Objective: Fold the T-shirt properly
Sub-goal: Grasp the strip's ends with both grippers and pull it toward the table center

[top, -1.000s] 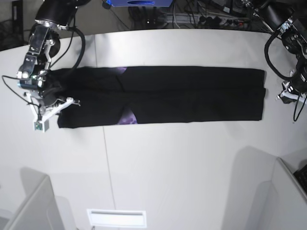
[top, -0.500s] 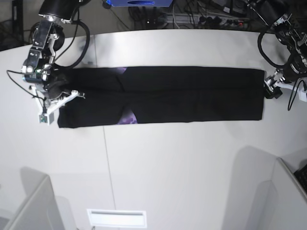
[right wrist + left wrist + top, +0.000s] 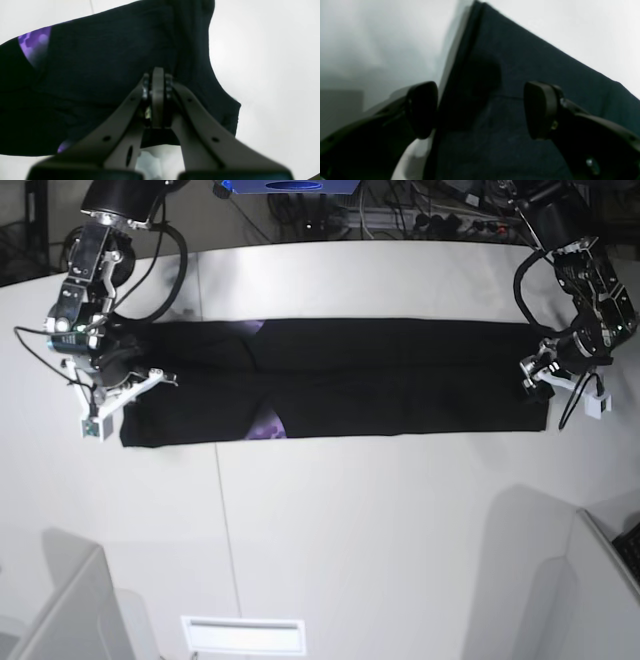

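Moving in from the side, the left gripper [image 3: 480, 110] now hangs wide open over the end edge of the T-shirt [image 3: 340, 380], which lies in a long strip on the table [image 3: 380, 540]. Across from it, the right gripper [image 3: 155, 85] hovers shut and empty above the other end. Neither end looks ready to lift yet.

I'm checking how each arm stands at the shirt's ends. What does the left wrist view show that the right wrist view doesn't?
Only the left wrist view shows the left gripper open, its pads spread over the plain black edge of the T-shirt, one pad over cloth and the other at the edge by the table.

Only the right wrist view shows the right gripper shut above the T-shirt, plus a purple print patch.

Both show black cloth lying on the white table.
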`<state>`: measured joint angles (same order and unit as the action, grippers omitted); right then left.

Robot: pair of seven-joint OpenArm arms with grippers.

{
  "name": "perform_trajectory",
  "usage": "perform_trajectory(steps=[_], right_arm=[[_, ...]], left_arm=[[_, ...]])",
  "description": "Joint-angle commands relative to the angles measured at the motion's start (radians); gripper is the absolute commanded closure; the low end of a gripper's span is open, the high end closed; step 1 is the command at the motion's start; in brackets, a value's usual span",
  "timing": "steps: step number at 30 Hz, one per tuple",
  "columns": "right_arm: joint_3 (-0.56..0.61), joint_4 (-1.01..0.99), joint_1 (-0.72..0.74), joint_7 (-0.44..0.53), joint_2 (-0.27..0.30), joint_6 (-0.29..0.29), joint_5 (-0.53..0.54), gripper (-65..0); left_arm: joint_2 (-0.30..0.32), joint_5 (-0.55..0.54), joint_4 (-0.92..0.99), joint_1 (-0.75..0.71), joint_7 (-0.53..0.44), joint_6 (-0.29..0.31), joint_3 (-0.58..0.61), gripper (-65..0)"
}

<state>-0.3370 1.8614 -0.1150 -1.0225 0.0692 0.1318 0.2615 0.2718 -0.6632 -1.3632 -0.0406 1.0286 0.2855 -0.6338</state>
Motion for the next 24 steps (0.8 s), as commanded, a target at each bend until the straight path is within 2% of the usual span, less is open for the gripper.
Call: perform_trajectory(steps=[1, 2, 5, 8, 11, 14, 21, 24], right_arm=[[-0.007, 0.019, 0.01, 0.017, 0.01, 0.004, 0.005, 0.0], [-0.007, 0.019, 0.01, 0.017, 0.01, 0.004, 0.005, 0.0], [-0.009, 0.019, 0.008, 0.017, 0.01, 0.004, 0.005, 0.0], [-0.009, 0.019, 0.008, 0.017, 0.01, 0.004, 0.005, 0.0], [-0.009, 0.019, 0.008, 0.017, 0.01, 0.004, 0.006, 0.0], [-0.009, 0.019, 0.008, 0.017, 0.008, 0.004, 0.012, 0.0], [-0.099, 0.013, -0.004, 0.006, 0.005, 0.004, 0.206, 0.0], [-0.13, 0.007, -0.005, 0.006, 0.005, 0.004, 0.233, 0.0]], left_arm=[[0.004, 0.007, 0.009, 0.002, 0.031, -0.007, 0.012, -50.5], [0.004, 0.007, 0.018, 0.002, 0.029, -0.007, 0.019, -49.5], [0.002, 0.006, 0.037, 0.002, 0.029, -0.007, 0.019, -40.6], [0.004, 0.006, 0.066, 0.008, 0.029, -0.007, 0.013, -23.5], [0.007, 0.006, 0.123, 0.012, 0.005, -0.007, 0.013, -1.6], [0.008, 0.007, 0.169, 0.012, -0.055, -0.007, 0.012, 0.0], [0.057, 0.009, 0.167, 0.0, -0.092, -0.007, 0.009, 0.0], [0.085, 0.007, 0.147, -0.003, -0.116, -0.007, 0.009, 0.0]])
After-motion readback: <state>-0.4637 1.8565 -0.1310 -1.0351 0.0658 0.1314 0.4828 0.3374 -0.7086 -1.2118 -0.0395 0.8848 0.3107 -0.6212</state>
